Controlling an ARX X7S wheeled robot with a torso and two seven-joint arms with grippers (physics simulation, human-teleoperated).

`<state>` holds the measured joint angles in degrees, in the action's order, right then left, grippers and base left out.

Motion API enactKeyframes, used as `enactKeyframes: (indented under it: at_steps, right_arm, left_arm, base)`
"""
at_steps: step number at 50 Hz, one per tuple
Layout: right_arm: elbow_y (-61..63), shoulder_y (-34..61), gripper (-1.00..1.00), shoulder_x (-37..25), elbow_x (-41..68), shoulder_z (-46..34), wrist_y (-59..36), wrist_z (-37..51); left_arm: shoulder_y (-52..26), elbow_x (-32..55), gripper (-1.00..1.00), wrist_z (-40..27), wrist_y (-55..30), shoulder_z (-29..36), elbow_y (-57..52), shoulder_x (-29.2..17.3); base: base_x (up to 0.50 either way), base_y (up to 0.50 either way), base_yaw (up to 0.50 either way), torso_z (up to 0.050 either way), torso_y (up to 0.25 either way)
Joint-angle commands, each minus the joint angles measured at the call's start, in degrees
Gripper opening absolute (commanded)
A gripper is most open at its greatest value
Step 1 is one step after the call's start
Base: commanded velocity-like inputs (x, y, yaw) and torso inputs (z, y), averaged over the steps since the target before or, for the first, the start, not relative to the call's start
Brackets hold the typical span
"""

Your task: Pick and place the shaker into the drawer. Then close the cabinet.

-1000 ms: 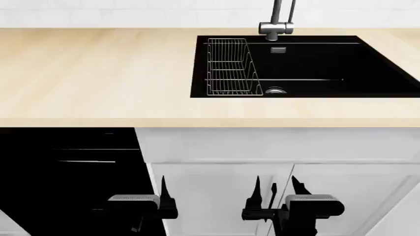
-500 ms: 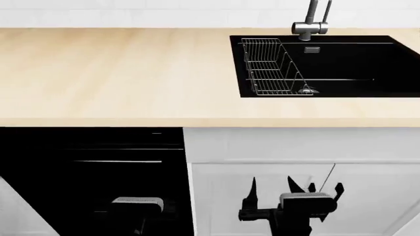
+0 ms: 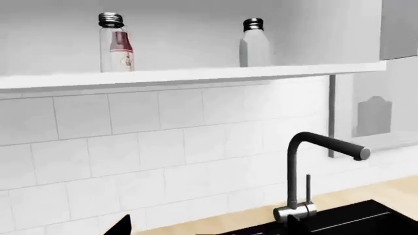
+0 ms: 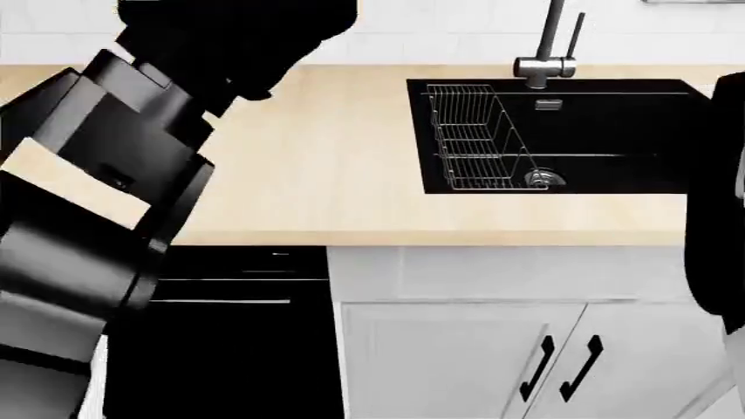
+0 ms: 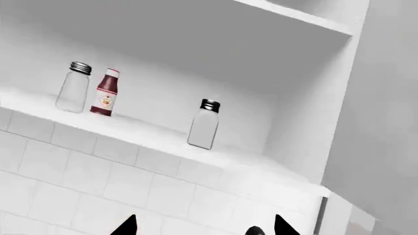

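Up on shelf (image 5: 150, 134): shaker (image 5: 72, 87) upright; right fingers (image 5: 281, 225) apart, left unclear.

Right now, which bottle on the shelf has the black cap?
The bottle with the black cap stands alone on the shelf. The shaker has a grey ribbed cap, and the small red sauce bottle beside it has a pale top.

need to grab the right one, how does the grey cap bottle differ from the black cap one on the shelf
The shaker wears a grey ribbed cap; the black-capped bottle has a dark cap. The shaker stands right beside the red sauce bottle, while the black-capped bottle stands alone, well apart along the shelf. The black-capped bottle appears rounder-shouldered with a narrower neck; the shaker looks straighter. Both stand upright, pale and translucent, similar in height.
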<state>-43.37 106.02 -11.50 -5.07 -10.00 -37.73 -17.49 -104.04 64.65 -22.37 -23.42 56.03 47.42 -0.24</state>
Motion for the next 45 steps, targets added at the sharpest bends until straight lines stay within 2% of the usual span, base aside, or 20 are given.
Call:
enactKeyframes:
  at_steps: [1, 19, 45]
  right_arm:
    - [-26.3, 29.0, 1.0, 2.3, -12.4, 5.2, 3.0, -7.9]
    - [-31.2, 28.9, 1.0, 2.3, -10.2, 5.7, 5.2, -7.3]
    - [-27.6, 27.1, 1.0, 1.6, -8.3, 4.2, 1.7, -9.6]
  left_arm:
    - [-26.0, 31.7, 1.0, -2.7, 7.4, 33.0, 21.8, 0.2]
    - [-22.4, 37.4, 1.0, -1.1, 7.2, 35.1, 21.1, 0.2]
    - [-25.9, 38.9, 1.0, 0.8, 10.8, 35.6, 21.5, 0.2]
  base:
    - [0.0, 0.0, 0.0, 0.05, 0.029]
    - [0.01, 0.0, 0.0, 0.048, 0.03]
    - [0.5, 0.0, 0.0, 0.0, 0.0]
